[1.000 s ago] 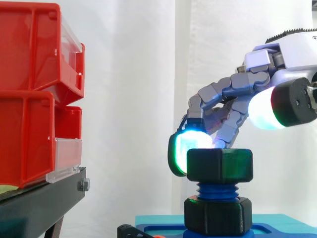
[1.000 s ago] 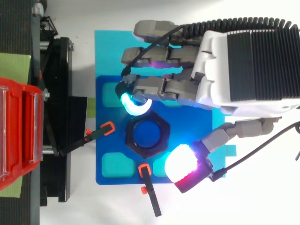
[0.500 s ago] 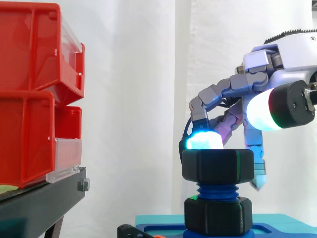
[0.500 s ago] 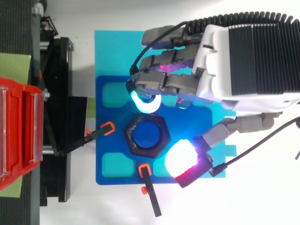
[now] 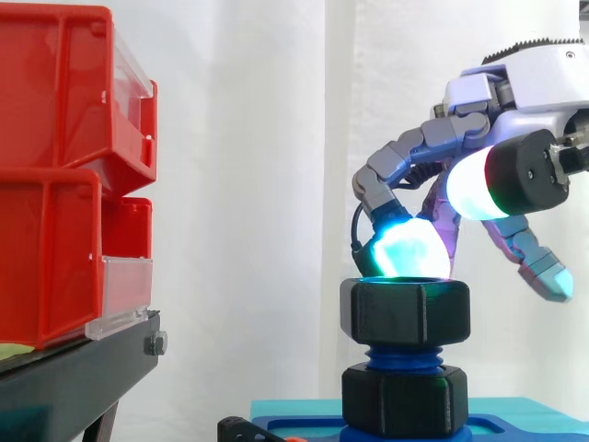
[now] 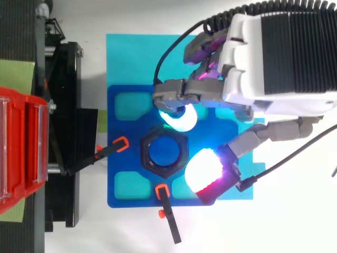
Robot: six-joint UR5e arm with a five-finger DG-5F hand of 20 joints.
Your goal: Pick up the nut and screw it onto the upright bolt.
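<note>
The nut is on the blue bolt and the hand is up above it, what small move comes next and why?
Probably lower the hand and close it round the nut to turn it. The hand is above the nut, gripping nothing, and bare blue thread shows between it and the lower nut.
</note>
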